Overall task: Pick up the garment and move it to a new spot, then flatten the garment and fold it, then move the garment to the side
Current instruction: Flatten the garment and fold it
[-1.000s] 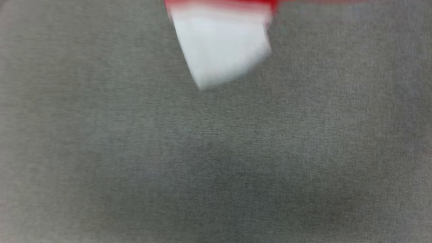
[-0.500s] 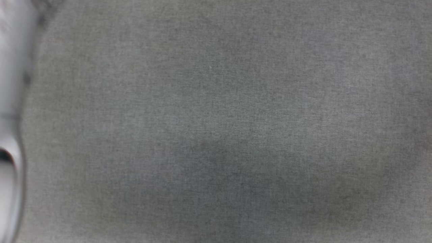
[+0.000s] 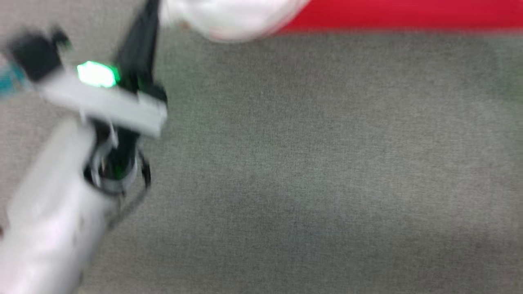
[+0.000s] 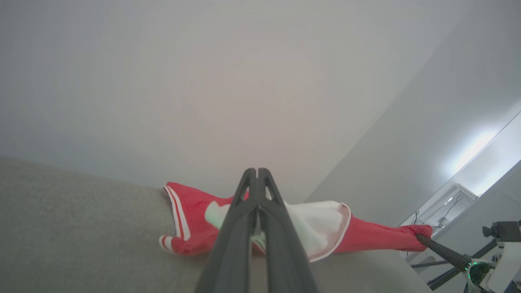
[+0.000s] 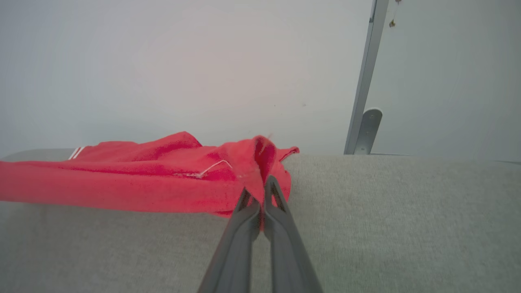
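Note:
The garment [image 4: 195,215] is red with a white panel [image 4: 321,224] and striped trim. It is held stretched between my two grippers above the grey table [image 4: 73,228]. My left gripper [image 4: 257,171] is shut, with white fabric pinched low between its fingers. In the blurred head view the left gripper [image 3: 149,10] reaches up to the garment's white part [image 3: 229,16], and a red band [image 3: 408,14] runs off to the right. My right gripper [image 5: 259,183] is shut on a red fold of the garment [image 5: 122,183]. It also appears at the garment's far end as the right gripper [image 4: 420,238].
A pale wall [image 5: 183,61] rises right behind the table's far edge. A metal post with a bracket [image 5: 364,101] stands against it. The grey cloth surface [image 3: 306,163] stretches wide in front of the garment. Stands and cables [image 4: 443,219] show beyond the table end.
In the head view the arms and the garment have swung: a white corner of the garment showed at the top, then bare grey cloth with a pale arm at the left. Now the left arm and the garment's edge show.

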Tool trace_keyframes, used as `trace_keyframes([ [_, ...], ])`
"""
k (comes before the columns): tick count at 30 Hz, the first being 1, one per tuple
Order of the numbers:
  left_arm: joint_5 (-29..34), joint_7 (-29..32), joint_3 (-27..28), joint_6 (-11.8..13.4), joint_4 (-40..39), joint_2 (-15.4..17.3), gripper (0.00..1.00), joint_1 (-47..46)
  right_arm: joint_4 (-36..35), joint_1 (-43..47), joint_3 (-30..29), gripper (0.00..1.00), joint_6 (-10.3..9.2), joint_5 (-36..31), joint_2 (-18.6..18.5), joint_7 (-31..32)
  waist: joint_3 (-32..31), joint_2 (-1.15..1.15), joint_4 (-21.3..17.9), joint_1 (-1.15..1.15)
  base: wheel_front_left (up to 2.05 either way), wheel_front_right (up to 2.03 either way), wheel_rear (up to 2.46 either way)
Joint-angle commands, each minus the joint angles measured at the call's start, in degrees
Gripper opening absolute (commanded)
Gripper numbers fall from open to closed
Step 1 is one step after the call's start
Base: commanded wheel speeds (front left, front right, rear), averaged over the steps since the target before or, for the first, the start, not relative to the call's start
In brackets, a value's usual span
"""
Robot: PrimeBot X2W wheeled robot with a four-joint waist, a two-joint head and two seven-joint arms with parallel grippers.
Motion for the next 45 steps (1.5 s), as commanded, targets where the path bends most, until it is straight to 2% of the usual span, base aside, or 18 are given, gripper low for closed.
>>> trace_keyframes([
  [1, 0.4, -0.2, 1.1, -0.1, -2.5, 0.1, 0.00, 3.5, -2.0, 3.4, -0.8, 0.00, -0.08, 0.9, -0.2, 0.9, -2.1, 0.00, -0.4, 0.00, 0.00, 0.00, 0.00],
  [8, 5.5, -0.2, 4.5, -0.1, -14.7, 1.0, 0.00, 22.8, -14.3, 20.5, -6.4, 0.00, -0.07, 1.5, 1.1, 6.9, -6.0, 0.00, -0.8, 0.00, 0.00, 0.00, 0.00],
  [15, 9.2, -0.2, 6.6, 0.3, -23.7, 2.1, 0.00, 37.1, -25.5, 35.3, -13.7, 0.00, -0.07, 0.8, 4.0, 15.2, -7.9, 0.00, -1.0, 0.00, 0.00, 0.00, 0.00],
  [19, 10.3, -0.2, 6.3, 1.7, -27.7, 3.4, 0.00, 41.8, -30.1, 41.1, -17.1, 0.00, -0.07, 0.3, 6.2, 18.4, -8.2, 0.00, -1.1, 0.00, 0.00, 0.00, 0.00],
  [27, 12.1, 1.7, 5.5, 6.6, -38.9, 7.0, 0.00, 51.2, -40.4, 50.2, -24.2, 0.00, -0.07, 0.3, 11.6, 22.9, -8.3, 0.00, -1.7, 0.00, 0.00, 0.00, 0.00],
  [30, 12.6, 2.6, 5.2, 7.4, -41.2, 7.4, 0.00, 51.1, -40.7, 49.7, -25.5, 0.00, -0.07, -0.2, 12.0, 23.8, -8.3, 0.00, -1.8, 0.00, 0.00, 0.00, 0.00],
  [34, 12.9, 4.0, 4.9, 6.4, -40.2, 6.9, 0.00, 46.3, -38.1, 46.4, -24.8, 0.00, -0.07, -1.7, 10.7, 24.4, -7.8, 0.00, -1.5, 0.00, 0.00, 0.00, 0.00],
  [42, 14.1, 7.4, 4.4, 2.7, -30.7, 4.9, 0.00, 28.8, -27.7, 30.5, -17.9, 0.00, -0.07, -2.8, 8.5, 25.1, -3.1, 0.00, -2.0, 0.00, 0.00, 0.00, 0.00],
  [45, 13.5, 8.2, 3.4, 1.5, -25.8, 3.1, 0.00, 22.1, -23.6, 25.5, -15.4, 0.00, -0.06, -3.2, 7.9, 25.0, -1.1, 0.00, -1.7, 0.00, 0.00, 0.00, 0.00],
])
